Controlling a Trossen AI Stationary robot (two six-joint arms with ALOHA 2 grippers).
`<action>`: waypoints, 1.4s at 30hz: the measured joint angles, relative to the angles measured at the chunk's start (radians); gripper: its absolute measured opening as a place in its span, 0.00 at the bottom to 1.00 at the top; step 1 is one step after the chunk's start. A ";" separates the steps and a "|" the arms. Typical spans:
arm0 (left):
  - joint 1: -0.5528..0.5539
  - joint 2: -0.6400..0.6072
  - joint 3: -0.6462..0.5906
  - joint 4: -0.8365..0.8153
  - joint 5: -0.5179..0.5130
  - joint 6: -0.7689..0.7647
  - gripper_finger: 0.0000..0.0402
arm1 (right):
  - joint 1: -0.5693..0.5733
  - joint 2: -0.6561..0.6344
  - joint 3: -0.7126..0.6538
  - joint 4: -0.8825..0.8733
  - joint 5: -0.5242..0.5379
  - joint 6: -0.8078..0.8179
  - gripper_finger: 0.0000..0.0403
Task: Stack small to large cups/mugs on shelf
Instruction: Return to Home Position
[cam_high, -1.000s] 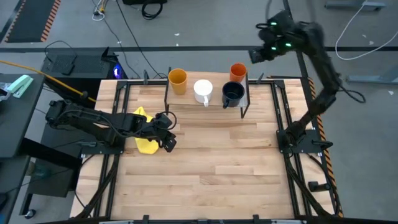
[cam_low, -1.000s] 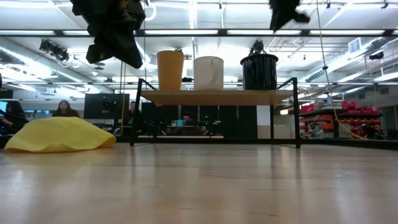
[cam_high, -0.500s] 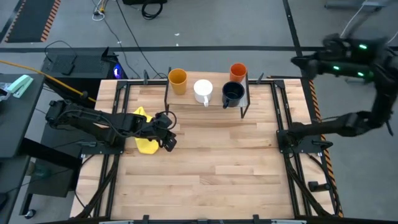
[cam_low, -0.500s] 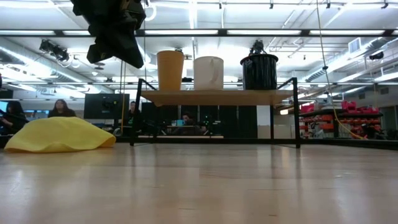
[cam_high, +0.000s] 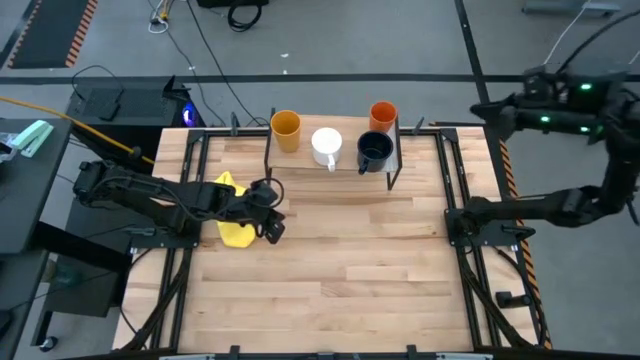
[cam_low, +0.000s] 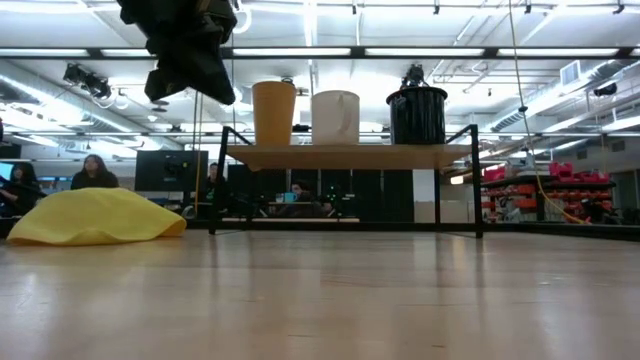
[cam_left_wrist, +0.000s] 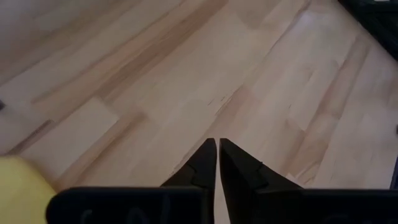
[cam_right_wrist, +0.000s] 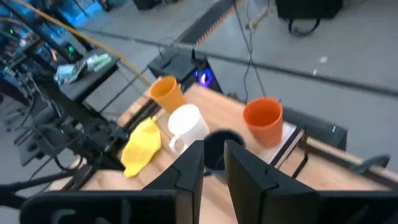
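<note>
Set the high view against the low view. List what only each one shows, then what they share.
Only the high view shows the smaller orange-red cup just behind the dark mug, and the right gripper held out near the table's far right corner. Only the low view shows people in the room behind and the open space under the shelf. Both show the yellow-orange cup, the white mug and the dark mug in a row on the shelf, the yellow cloth, and the left gripper beside that cloth.

yel-org cup (cam_high: 286, 130), wht mug (cam_high: 327, 146), navy-blk mug (cam_high: 374, 151), org-red cup (cam_high: 383, 116), yel cloth (cam_high: 236, 233), light-wood shelf (cam_low: 350, 156) w/ blk legs, plank-striped tabletop (cam_high: 340, 270)
</note>
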 joint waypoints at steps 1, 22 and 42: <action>0.000 0.000 0.000 0.013 -0.004 0.019 0.07 | 0.000 -0.006 -0.032 0.010 -0.009 0.010 0.18; 0.076 -0.145 0.000 0.300 -0.052 0.343 0.07 | 0.000 -0.754 -1.257 1.133 -0.363 0.390 0.18; 0.094 -0.642 -0.001 0.072 -0.173 0.403 0.07 | 0.143 -0.801 -1.643 1.687 -0.388 0.517 0.18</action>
